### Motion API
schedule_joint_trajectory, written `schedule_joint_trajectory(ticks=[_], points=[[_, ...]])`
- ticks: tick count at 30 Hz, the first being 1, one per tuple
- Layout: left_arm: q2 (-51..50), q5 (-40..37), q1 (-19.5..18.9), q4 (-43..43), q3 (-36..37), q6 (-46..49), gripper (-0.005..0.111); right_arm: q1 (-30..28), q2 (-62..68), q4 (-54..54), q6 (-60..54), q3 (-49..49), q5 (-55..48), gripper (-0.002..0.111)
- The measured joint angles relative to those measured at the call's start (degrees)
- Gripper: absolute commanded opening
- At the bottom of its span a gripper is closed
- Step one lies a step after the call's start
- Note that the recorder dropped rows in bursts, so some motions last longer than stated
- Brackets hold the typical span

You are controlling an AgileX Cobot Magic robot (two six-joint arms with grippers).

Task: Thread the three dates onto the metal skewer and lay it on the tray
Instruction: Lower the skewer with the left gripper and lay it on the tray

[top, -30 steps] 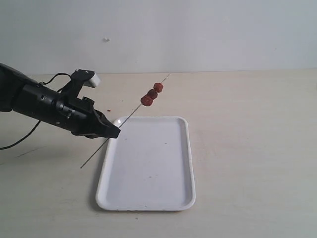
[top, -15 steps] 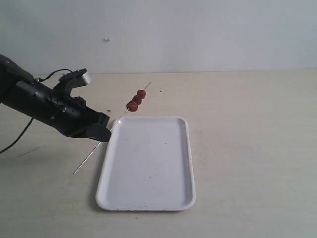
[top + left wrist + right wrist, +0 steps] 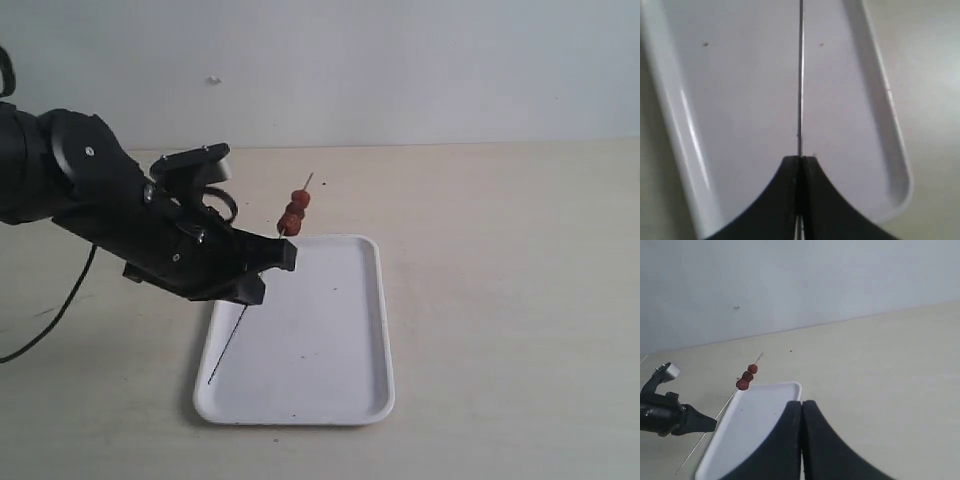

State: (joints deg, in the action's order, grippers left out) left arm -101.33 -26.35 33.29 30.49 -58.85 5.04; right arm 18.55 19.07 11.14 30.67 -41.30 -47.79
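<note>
Grey skewer [image 3: 227, 345] clamped in left gripper [image 3: 800, 162], slanting over tray [image 3: 330, 330] | lower tip by tray's front-left corner; contact unclear | three dates [image 3: 293, 210] on raised end above tray's far rim | right gripper [image 3: 801, 407] closed, empty, clear of tray

no readable text, labels, brands or numbers appear anywhere.

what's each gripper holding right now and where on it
The left gripper pinches the metal skewer mid-shaft, below the three dates. The right gripper holds nothing.
</note>
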Motion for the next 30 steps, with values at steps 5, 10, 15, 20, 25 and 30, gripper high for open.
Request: schedule_joint_trajectory(ticks=[5, 10, 15, 20, 25, 30], points=[[0.00, 1.19, 4.14, -22.92, 0.00, -27.28, 0.000, 0.00, -3.94, -1.20, -1.55, 2.97, -0.54, 0.000], [0.00, 4.23, 8.04, -36.01, 0.00, -43.50, 0.000, 0.00, -6.31, -3.42, -3.79, 3.66, -0.75, 0.000], [0.00, 3.83, 8.15, -36.58, 0.00, -46.69, 0.000, 0.00, -8.20, -4.12, -6.81, 3.66, -3.77, 0.000], [-3.59, 2.81, 10.33, -36.24, 0.00, -51.33, 0.000, 0.00, -8.20, -6.16, -8.82, 3.66, -4.37, 0.000], [-8.50, 8.63, 11.96, -36.01, 0.00, -53.25, 0.000, 0.00, -8.20, -6.80, -9.34, 3.66, -4.47, 0.000], [-11.66, 9.69, 11.96, -36.01, -1.18, -53.48, 0.000, 0.00, -8.20, -6.80, -9.55, 3.66, -4.60, 0.000]])
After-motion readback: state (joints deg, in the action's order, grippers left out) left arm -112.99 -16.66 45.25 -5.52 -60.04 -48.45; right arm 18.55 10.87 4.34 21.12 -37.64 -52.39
